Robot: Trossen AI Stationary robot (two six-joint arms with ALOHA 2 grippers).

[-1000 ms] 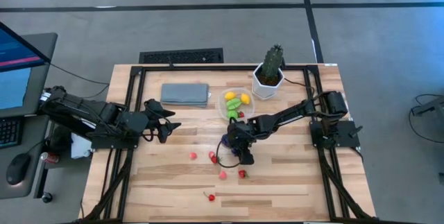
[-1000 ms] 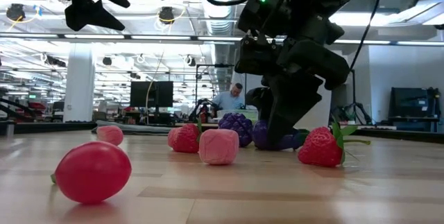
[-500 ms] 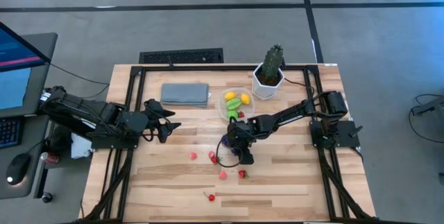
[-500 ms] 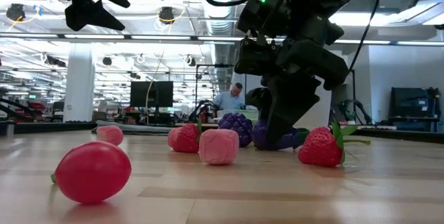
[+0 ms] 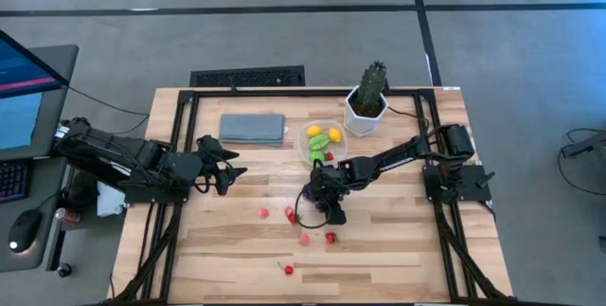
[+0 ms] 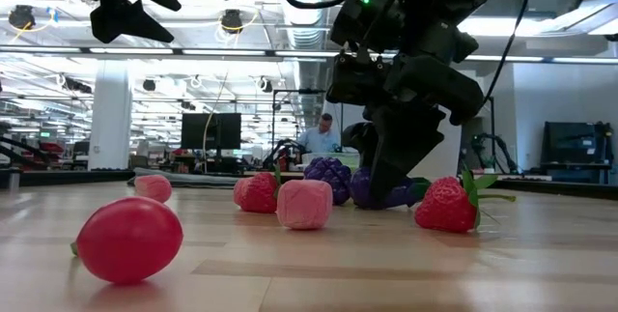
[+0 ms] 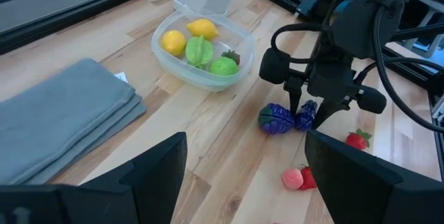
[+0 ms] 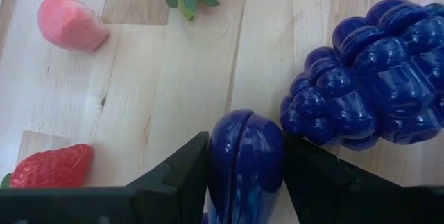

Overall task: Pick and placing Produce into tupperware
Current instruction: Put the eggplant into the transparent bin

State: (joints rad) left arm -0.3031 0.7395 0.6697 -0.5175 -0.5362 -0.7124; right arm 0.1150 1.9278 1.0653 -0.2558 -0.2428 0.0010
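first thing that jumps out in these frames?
The right gripper, down on the table's middle, its fingers closed on a smooth purple fruit right beside a purple grape bunch. Next, the clear tupperware near the white cactus pot, already holding yellow and green produce, while red and pink pieces lie scattered on the wood. The left gripper waits open at the table's left.

In the right wrist view, the smooth purple piece between the two dark fingers was cut off by the frame edge, as was the strawberry beside it. In the low view, the right arm hid part of the purple grapes. A blurred person sat beyond the grapes.
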